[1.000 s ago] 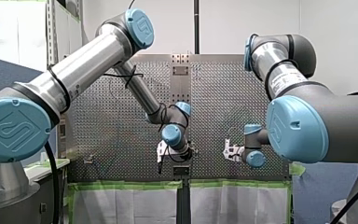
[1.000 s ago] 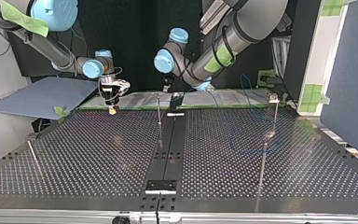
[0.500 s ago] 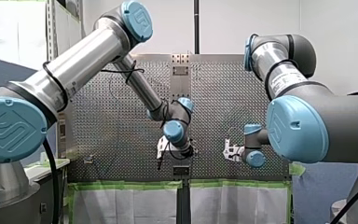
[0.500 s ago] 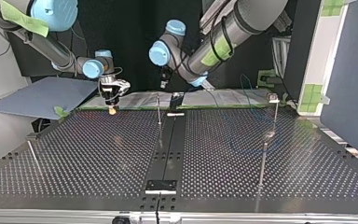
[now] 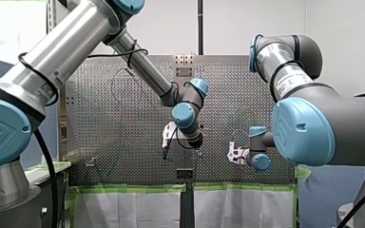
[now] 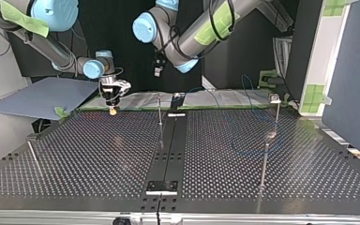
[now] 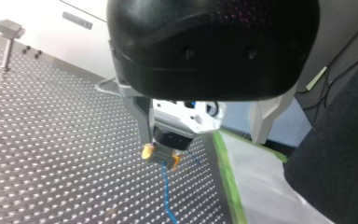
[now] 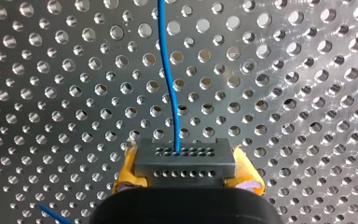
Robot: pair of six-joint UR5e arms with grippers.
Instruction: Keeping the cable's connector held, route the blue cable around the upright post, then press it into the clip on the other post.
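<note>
Right wrist view showed the blue cable running out of the connector and away across the table. The connector, a dark block with two rows of small holes, sat pinched between the yellow pads of my right gripper. A second short stretch of cable lay beside the gripper.

Left wrist view looked past my left gripper, its fingers spread wide apart. Beyond them the right gripper gripped the connector low over the table, with the cable trailing from it across the holes. A capped post stood well apart from both grippers.

Top view had the right gripper at its left, near the table's far edge, its tip close to the surface. My left gripper hung high above the table near the middle. A middle post stood near the far edge. At that view's right stood a clip post and, closer to the camera, a near post. A faint blue curve of cable lay on the table beside those two.
</note>
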